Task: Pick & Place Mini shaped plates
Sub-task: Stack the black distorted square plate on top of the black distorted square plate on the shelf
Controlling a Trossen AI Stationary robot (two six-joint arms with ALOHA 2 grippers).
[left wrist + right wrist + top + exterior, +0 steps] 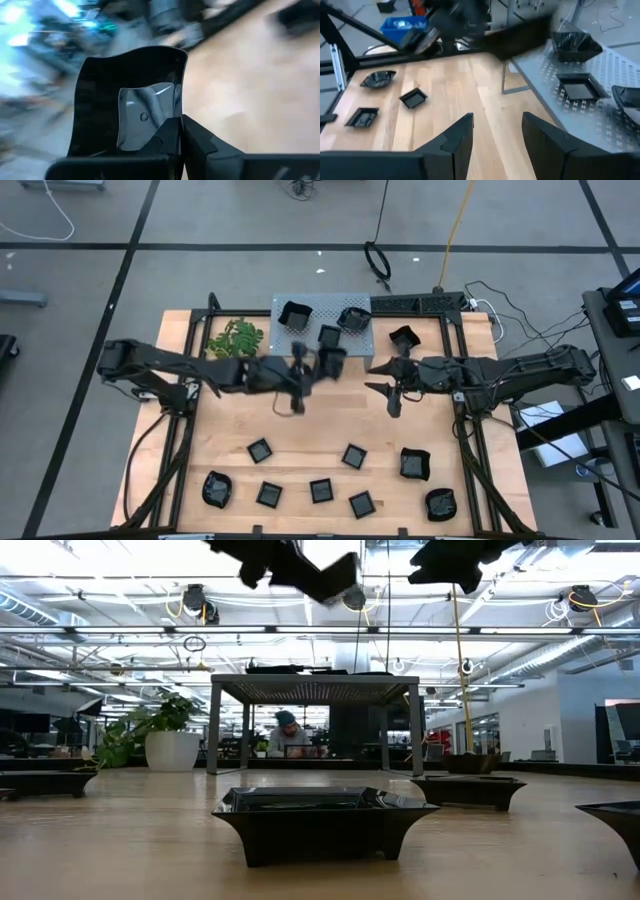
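Observation:
My left gripper (316, 366) is in mid-air by the near edge of the grey perforated stand (310, 305), shut on a small glossy black square plate (130, 100). In the low view that plate (335, 580) hangs high above the table. My right gripper (497, 135) is open and hovers over bare wood right of the stand, touching nothing. Three black plates sit on the stand (580, 86). Another plate (404, 337) lies just right of it. Several more plates rest flat on the near part of the table (321, 491). My left gripper pinches the plate by its raised rim at one side (172, 120) between its two fingers (200, 145). The plate is lifted clear of the table and stand. It sits tilted in the hold, with its hollow face turned toward the wrist camera.
A green leafy sprig (235, 340) lies left of the stand. Bare wood (330, 415) stretches between the stand and the near rows of plates. Dark frame rails run along both table sides (470, 450). A person sits in the room beyond the table (288, 735).

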